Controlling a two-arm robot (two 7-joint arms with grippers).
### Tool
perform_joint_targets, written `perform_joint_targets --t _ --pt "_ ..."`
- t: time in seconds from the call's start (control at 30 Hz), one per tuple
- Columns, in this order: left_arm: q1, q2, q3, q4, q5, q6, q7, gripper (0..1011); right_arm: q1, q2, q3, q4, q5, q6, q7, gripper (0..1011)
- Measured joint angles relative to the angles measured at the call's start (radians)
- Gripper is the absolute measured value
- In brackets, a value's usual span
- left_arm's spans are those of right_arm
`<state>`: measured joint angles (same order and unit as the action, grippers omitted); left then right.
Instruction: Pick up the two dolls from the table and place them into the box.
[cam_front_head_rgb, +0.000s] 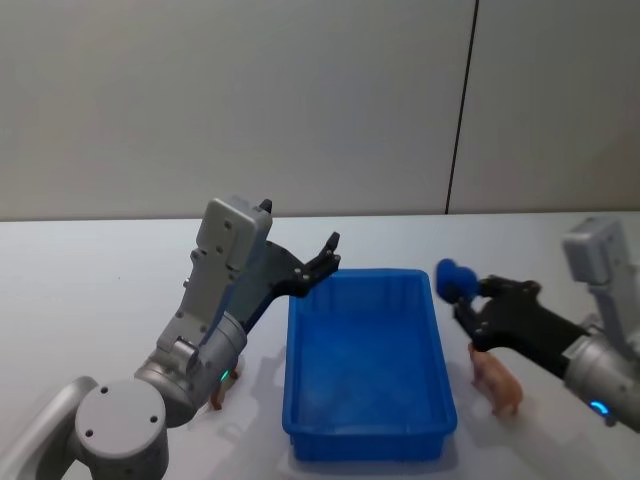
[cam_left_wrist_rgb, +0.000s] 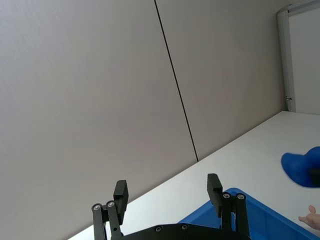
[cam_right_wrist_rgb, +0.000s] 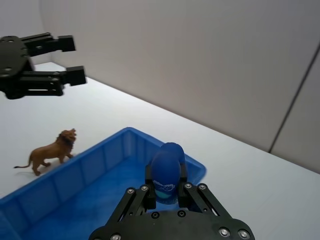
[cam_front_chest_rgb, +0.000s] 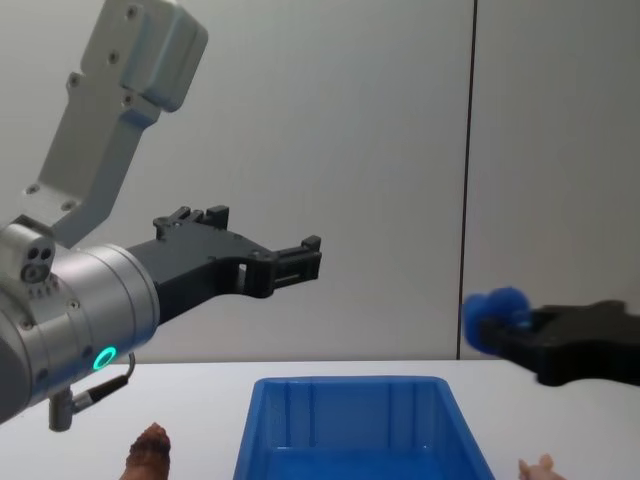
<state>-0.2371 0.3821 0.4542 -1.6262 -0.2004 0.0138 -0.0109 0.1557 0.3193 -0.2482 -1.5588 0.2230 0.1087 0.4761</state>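
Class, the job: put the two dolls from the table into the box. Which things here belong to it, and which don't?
Belong:
lion doll
pink doll
blue box
white table
left gripper, open, raised by the box
blue rounded toy, clamped in the right gripper beside the box

Seemingly don't:
grey wall panels

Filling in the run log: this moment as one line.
left pincer: open, empty, raised | right pincer: shut on blue toy near box | brown doll, pink doll: on table | box: empty

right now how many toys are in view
3: a brown lion on the table left of the box, a pink pig right of it, a blue toy in the right end effector.
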Motion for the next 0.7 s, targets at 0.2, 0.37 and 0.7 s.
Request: perform_joint_targets --t 0.2,0.37,0.7 --pt "0.000 0.000 0.000 0.000 0.000 0.000 0.000 1001 0.028 -0.034 -0.030 0.025 -0.015 0.023 0.035 194" --pt "0.000 0.000 0.000 0.000 0.000 0.000 0.000 1001 0.044 -0.055 -0.050 0.041 -0.028 0.039 0.058 297" --pt "0.000 0.000 0.000 0.000 0.000 0.000 0.000 1001 0.061 -0.076 -0.074 0.061 -0.043 0.055 0.074 645"
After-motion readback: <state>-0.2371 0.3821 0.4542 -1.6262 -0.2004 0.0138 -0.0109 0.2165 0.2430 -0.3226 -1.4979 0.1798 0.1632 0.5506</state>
